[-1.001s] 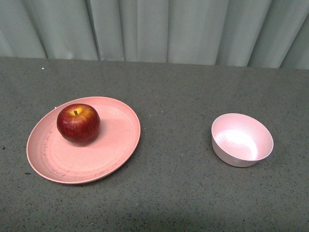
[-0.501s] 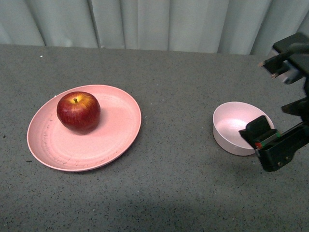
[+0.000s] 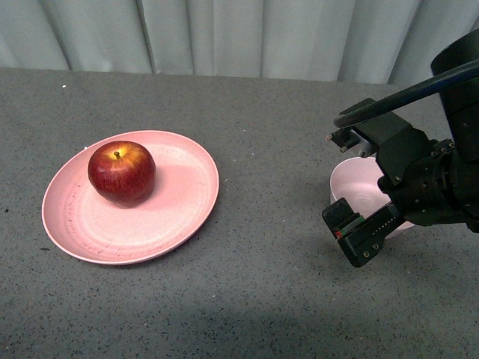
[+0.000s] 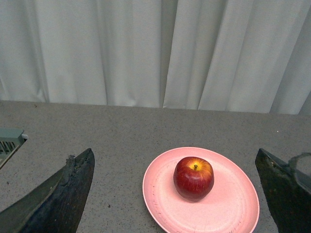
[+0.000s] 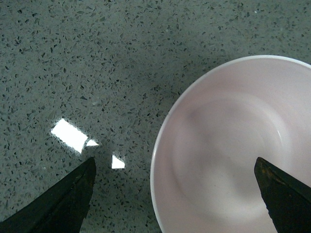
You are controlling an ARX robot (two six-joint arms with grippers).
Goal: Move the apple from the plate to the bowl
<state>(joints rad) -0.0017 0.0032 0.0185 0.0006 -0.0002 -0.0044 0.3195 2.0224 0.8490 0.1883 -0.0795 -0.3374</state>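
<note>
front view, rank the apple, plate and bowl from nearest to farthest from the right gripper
1. bowl: on the right side of the table, right beside the open right gripper.
2. plate: on the left side, with its right rim closest to the gripper.
3. apple: on the left part of the plate, farthest away.

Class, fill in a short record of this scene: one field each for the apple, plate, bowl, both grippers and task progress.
apple: on the plate, stem up
plate: holds only the apple
bowl: empty
left gripper: open, empty, facing the apple
right gripper: open, empty, over the bowl's rim
progress: apple not yet moved
</note>
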